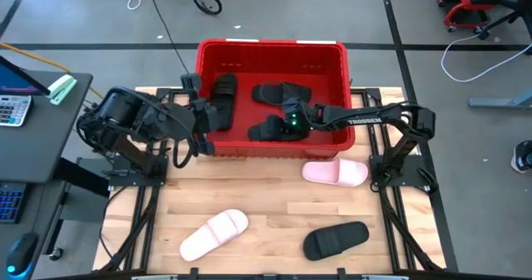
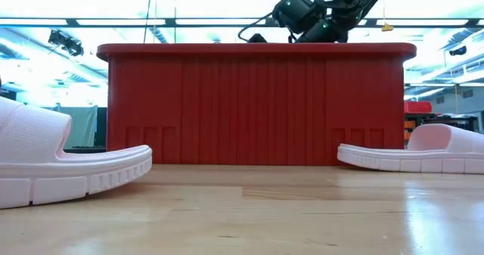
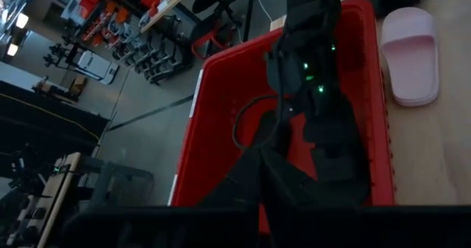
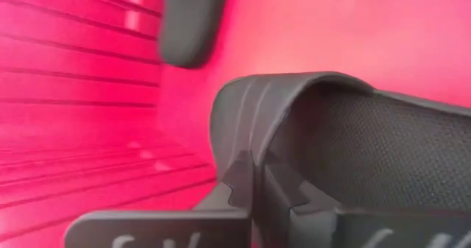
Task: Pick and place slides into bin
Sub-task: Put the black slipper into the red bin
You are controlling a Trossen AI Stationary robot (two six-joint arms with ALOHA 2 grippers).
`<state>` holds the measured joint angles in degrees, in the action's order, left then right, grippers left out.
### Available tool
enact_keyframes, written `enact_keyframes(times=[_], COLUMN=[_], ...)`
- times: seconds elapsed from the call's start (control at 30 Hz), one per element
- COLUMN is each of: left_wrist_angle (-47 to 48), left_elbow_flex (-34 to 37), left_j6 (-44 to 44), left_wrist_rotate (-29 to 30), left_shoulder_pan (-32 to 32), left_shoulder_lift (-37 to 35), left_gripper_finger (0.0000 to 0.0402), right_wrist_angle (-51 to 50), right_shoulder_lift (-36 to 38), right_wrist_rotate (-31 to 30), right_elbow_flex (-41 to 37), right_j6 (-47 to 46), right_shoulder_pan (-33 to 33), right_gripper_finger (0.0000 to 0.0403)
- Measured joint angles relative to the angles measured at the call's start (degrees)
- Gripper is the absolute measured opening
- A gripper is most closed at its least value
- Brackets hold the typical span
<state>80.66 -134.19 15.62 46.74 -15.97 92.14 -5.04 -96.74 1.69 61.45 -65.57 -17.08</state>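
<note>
The red bin [image 1: 271, 54] stands at the table's far middle. Three black slides lie inside it: one by the left wall [image 1: 223, 95], one at the far middle [image 1: 283, 91], and one by the near wall [image 1: 263, 131]. My right gripper [image 1: 278, 128] reaches into the bin from the right and is shut on that near slide [image 4: 346, 130]. My left gripper [image 1: 202, 118] hangs over the bin's left wall. Two pale pink slides [image 1: 334, 173] [image 1: 214, 234] and one black slide [image 1: 335, 240] rest sole-down on the table. My right gripper pinches the edge of the black slide's wide strap [image 4: 246, 156] between its two fingers [image 4: 294, 200]. One finger is on the strap's outside and one in the foot opening. The fingers come from the table's right side, slanting down. Whether the sole rests on the bin floor cannot be told.
The bin's tall walls [image 2: 257, 107] stand around my right gripper, and the right arm [image 2: 314, 17] rises above the rim. In the low view the pink slides lie near left [image 2: 60, 164] and right [image 2: 416, 153]. Bare wood [image 1: 274, 205] lies between the loose slides.
</note>
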Motion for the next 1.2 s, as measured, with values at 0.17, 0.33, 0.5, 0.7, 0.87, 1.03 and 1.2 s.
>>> enact_keyframes(times=[0.17,0.33,0.5,0.7,0.87,1.03,1.2], left_wrist_angle=[0.24,0.27,1.58,2.37,2.51,2.61,2.58], left_elbow_flex=[0.02,0.04,0.04,0.04,0.04,0.04,0.04], left_j6=[0.02,-2.65,-3.40,-3.44,-3.46,-3.47,-3.51], left_wrist_rotate=[0.00,-0.03,0.00,-0.03,-0.02,-0.02,-0.02], left_shoulder_pan=[0.00,0.00,0.00,0.00,0.00,0.00,0.00], left_shoulder_lift=[0.00,0.02,0.02,0.02,0.02,0.02,0.02], left_gripper_finger=[0.0007,0.0023,0.0042,0.0046,0.0040,0.0045,0.0052], right_wrist_angle=[-4.06,-3.15,-8.47,-10.66,-12.70,-15.02,-21.97], right_shoulder_lift=[-1.18,-2.04,-3.23,-3.86,-1.94,1.36,4.99], right_wrist_rotate=[-2.35,-3.26,-2.08,-2.52,-3.55,0.62,2.18], right_elbow_flex=[-0.02,0.00,-0.02,0.02,0.00,0.00,0.00], right_j6=[-0.58,1.09,-0.48,-0.23,1.18,2.84,5.67], right_shoulder_pan=[0.53,1.46,1.51,1.32,0.05,-0.77,-0.96], right_gripper_finger=[0.0010,0.0028,0.0075,0.0128,0.0154,0.0168,0.0171])
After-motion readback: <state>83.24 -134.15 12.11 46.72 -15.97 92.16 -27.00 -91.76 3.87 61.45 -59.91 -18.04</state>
